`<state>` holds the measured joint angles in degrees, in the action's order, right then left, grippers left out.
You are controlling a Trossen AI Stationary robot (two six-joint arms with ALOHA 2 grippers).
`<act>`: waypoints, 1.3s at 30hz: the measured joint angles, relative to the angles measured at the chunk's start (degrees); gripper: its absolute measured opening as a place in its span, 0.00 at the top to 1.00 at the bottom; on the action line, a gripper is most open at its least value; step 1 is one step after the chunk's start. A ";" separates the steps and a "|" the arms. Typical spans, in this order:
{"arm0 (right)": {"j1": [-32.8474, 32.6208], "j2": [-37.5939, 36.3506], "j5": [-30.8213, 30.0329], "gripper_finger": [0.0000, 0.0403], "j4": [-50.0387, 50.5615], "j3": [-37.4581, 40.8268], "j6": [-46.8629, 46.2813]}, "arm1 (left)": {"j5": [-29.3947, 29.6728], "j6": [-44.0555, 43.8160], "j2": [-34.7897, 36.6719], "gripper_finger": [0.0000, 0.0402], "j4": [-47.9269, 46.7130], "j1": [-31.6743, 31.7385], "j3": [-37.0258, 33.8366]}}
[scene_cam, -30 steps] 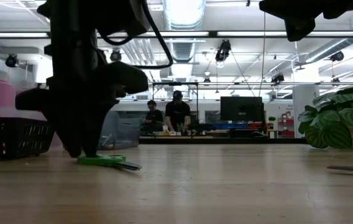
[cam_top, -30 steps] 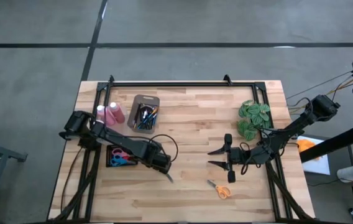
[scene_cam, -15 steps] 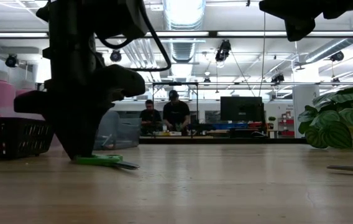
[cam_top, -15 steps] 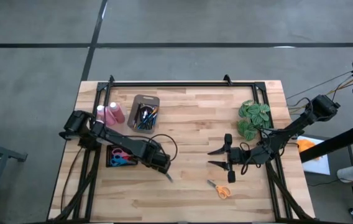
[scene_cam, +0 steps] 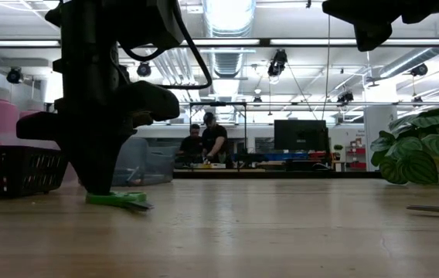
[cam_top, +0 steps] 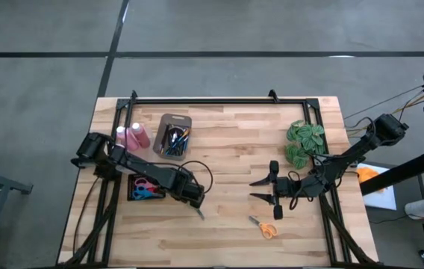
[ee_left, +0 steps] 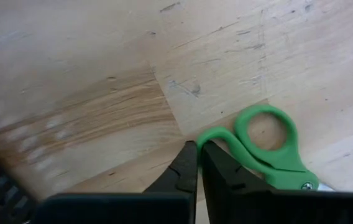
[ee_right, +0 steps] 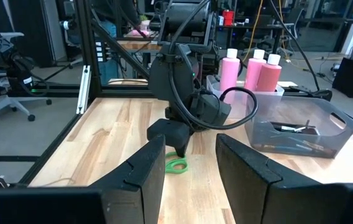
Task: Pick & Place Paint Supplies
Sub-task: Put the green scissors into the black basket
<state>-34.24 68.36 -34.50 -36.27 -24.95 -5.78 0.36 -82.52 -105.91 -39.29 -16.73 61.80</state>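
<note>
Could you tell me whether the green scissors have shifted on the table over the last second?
Yes. In the low view the green scissors slid slightly left, toward the black basket, their tip pulled in as the left pincer closed on a handle.

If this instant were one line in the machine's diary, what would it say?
left gripper: jaws shut on green scissors handle, on table | right gripper: open, waiting | orange scissors: untouched

No readable text, label, brand, number or sign shows in any view; the pink bottles (ee_right: 254, 73) show no legible label.
</note>
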 joint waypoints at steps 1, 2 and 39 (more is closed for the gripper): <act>0.00 0.00 0.00 0.65 0.02 0.00 0.07 | 0.00 -0.02 0.00 0.98 0.01 0.00 0.00; 0.00 0.00 0.00 0.65 0.01 0.00 0.20 | 0.00 -0.01 0.00 0.99 0.04 0.00 0.00; 0.00 0.00 0.00 0.65 0.04 0.00 -0.03 | 19.70 -17.13 24.96 1.00 -24.90 -6.70 0.66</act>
<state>-34.24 68.36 -34.50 -36.23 -24.95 -5.80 20.06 -99.65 -80.95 -64.18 -23.43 62.46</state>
